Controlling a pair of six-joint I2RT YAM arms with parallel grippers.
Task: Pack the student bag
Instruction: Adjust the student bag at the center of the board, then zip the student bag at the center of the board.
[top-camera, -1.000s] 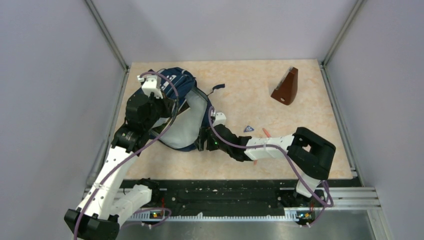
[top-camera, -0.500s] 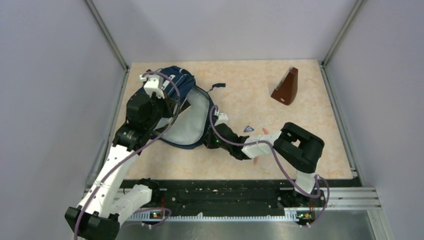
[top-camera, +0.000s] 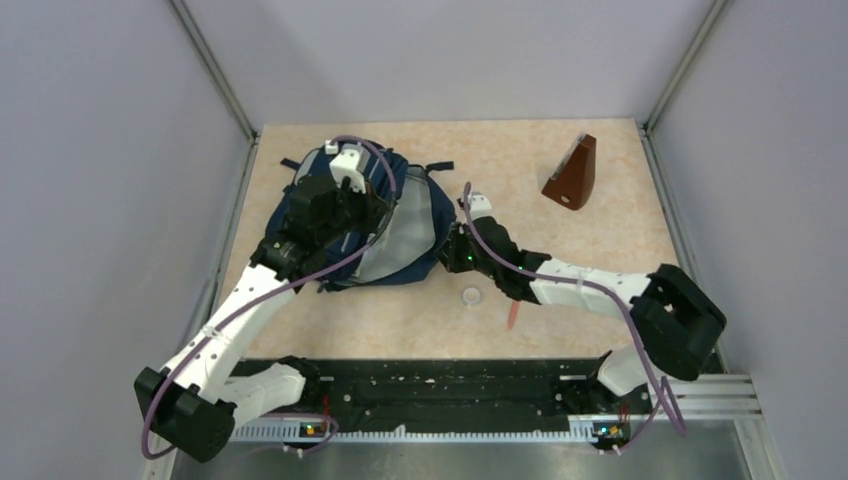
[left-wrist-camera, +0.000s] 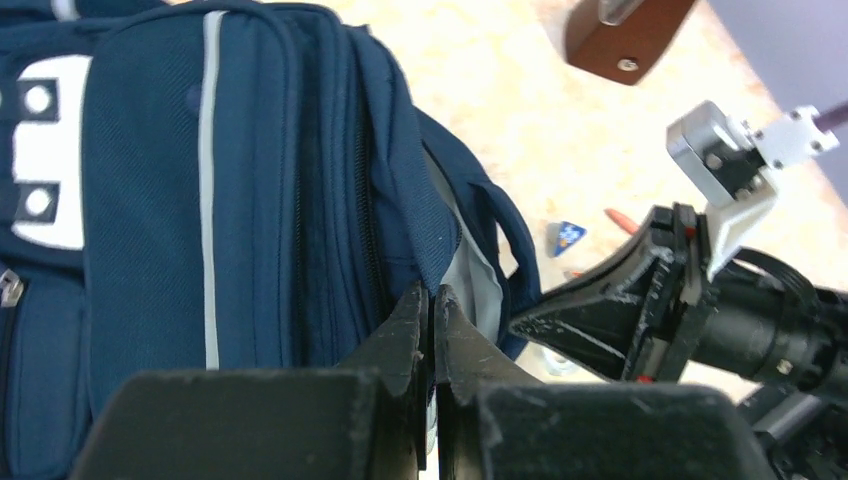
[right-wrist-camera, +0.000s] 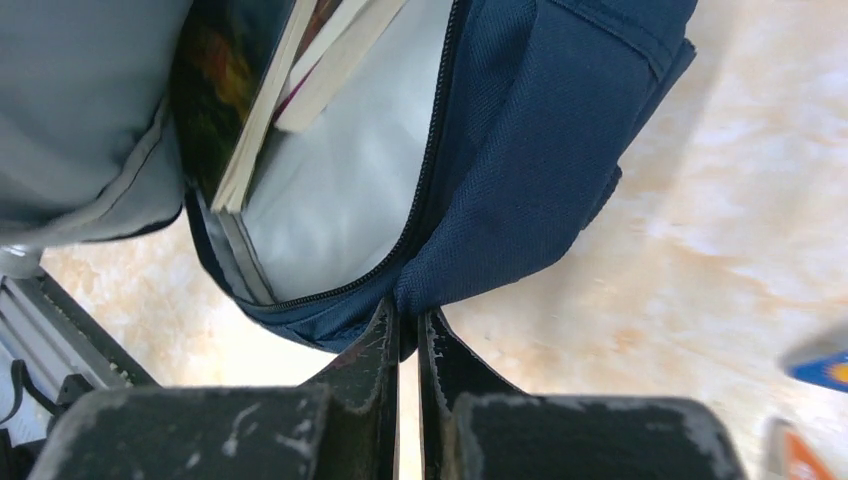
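Left jaws, pinched fully shut, clamp the navy rim of the student bag (left-wrist-camera: 200, 200) where the grey lining (left-wrist-camera: 470, 275) shows at the edge of the main compartment. The front pockets lie just to their left. The right jaws, also shut tight, nip the opposite lip of the same opening, just outside the zip (right-wrist-camera: 432, 170). The bag's mouth is therefore held between the two pairs, its line running from one to the other. Above the right jaws the compartment gapes, showing books (right-wrist-camera: 262, 110) already standing inside.

The bag rests on the pale surface (top-camera: 600, 260), between the arms and nearer the left one. The things not yet packed all lie on the right jaws' side:

- a small round item (top-camera: 470, 296) close in front of them
- an orange stick (top-camera: 513, 315) a little farther to the right
- a small blue triangle (left-wrist-camera: 568, 236) on their far side, seen from the left wrist
- a brown wooden block (top-camera: 572, 172) well apart, toward the far right corner

With both pairs occupied, one must likely let go before anything more goes in. The right arm looks nearer the loose items, and the left could hold the mouth open.
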